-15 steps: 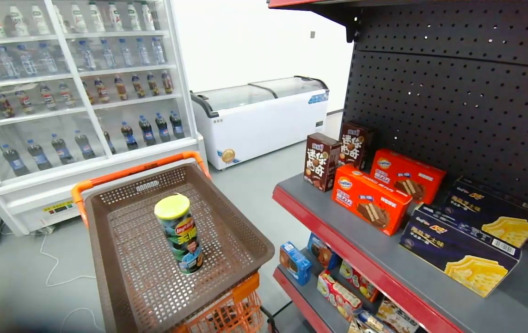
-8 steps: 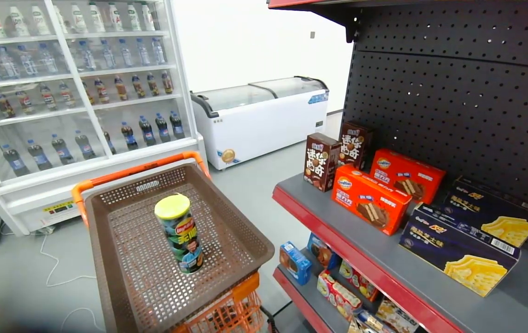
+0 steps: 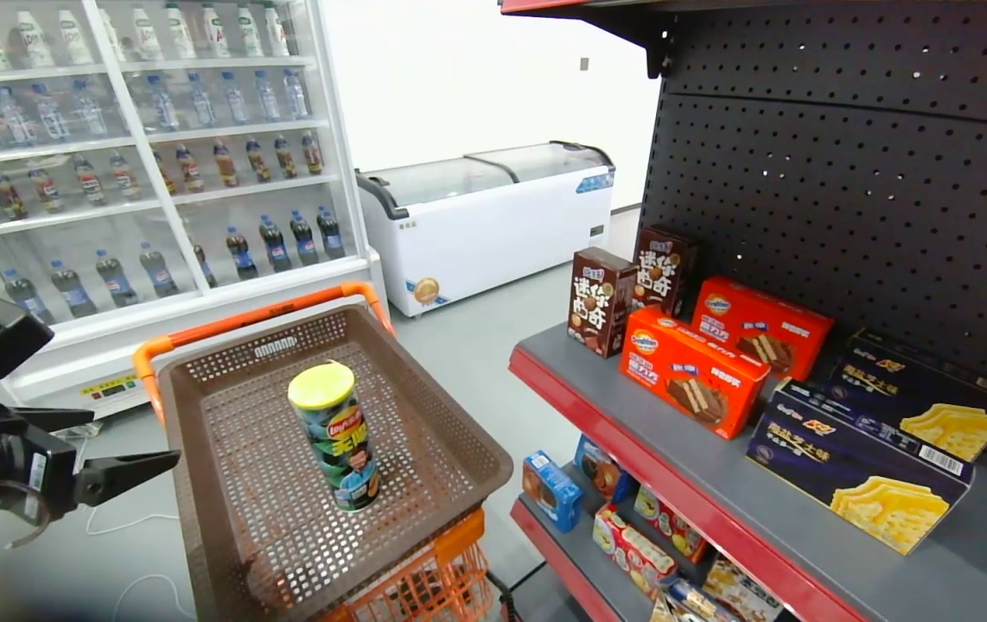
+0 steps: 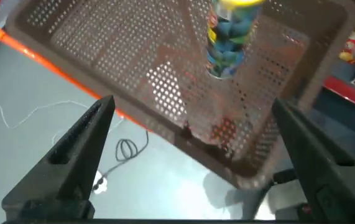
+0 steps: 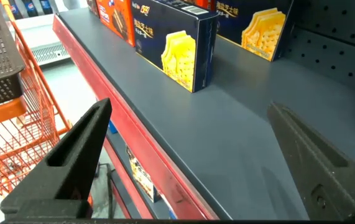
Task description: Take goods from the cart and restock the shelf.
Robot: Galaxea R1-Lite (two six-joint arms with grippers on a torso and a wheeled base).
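**Reach phase: left claw at the basket, can not yet grasped**

The step in hand is judged to be the pick-up. A single can with a yellow lid stands upright near the middle of the brown perforated basket, which sits on top of the orange cart. Nothing touches the can, and it is the only item in the basket.

The left claw is just outside the basket's left wall, at about rim height. Its fingers are spread wide and hold nothing, and they point across the wall towards the can. The can is inside the basket, apart from the claw, with the wall between them. In the left wrist view it shows beyond the gap between the two fingers.

The right claw is well apart from the basket, over bare grey deck of the shelf. It is also spread open and empty. The shelf stands to the right of the basket and carries brown boxes, orange boxes and dark blue boxes.

The next move probably calls for the left claw to clear the basket rim. It would then bracket the can's body on both sides and close before lifting. Because the can is tall and narrow, a touch from one finger alone could tip it over.
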